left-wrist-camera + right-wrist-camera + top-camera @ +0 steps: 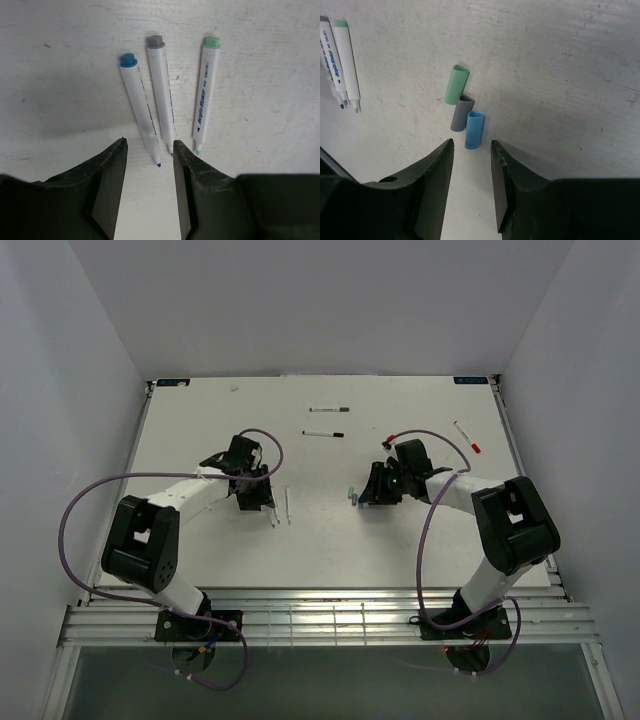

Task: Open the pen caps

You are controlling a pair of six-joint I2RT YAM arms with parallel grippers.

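Top overhead; wrists close, downward, both seeing pens.

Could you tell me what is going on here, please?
Two robot arms are uncapping marker pens. Three uncapped pens lie by the left arm's fingers. Their green, grey and blue caps lie together by the right arm's fingers. Both pairs are open and hold nothing. Farther back, a green-capped pen, a black-capped pen and a red-capped pen are not yet opened.
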